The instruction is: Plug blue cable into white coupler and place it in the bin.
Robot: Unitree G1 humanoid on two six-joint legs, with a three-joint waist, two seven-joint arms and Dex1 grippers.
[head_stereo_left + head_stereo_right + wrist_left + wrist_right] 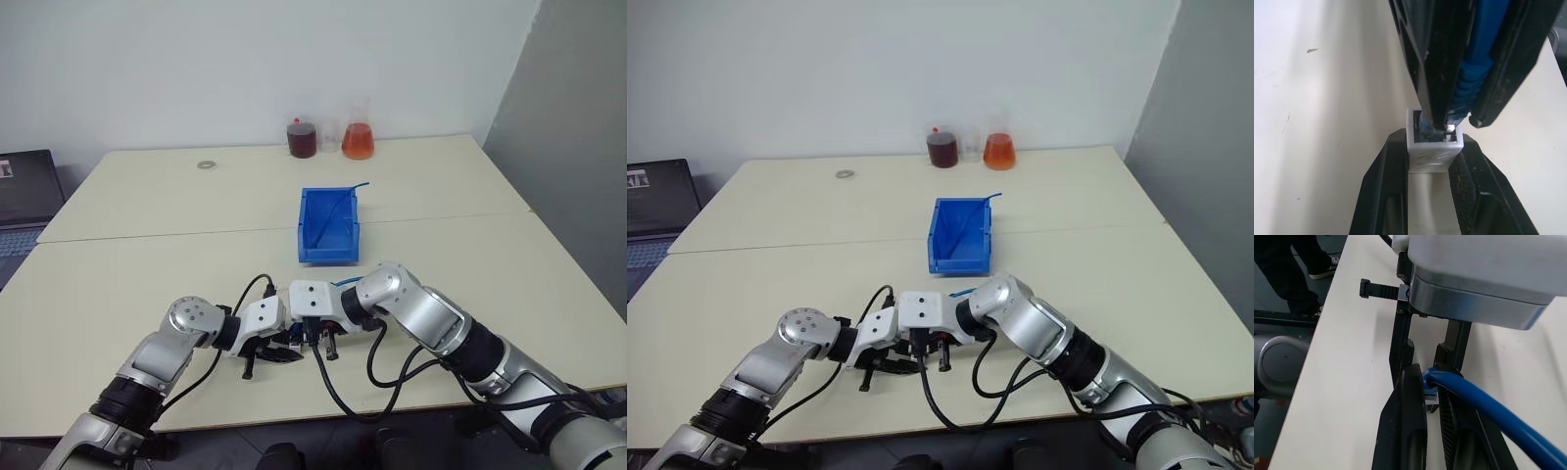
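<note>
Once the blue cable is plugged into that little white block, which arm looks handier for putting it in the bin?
Probably the right. Its fingers grip the blue cable at the white coupler, and its arm lies nearer the bin. The left fingers merely steady the coupler.

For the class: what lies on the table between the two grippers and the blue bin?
Mostly bare tabletop; a short stretch of blue cable shows by the right gripper, seen in the head views.

Bright-blue cable [1488,413], white coupler [1434,147], blue bin [329,227], black gripper fingers [1381,196], cream table [147,274]
</note>
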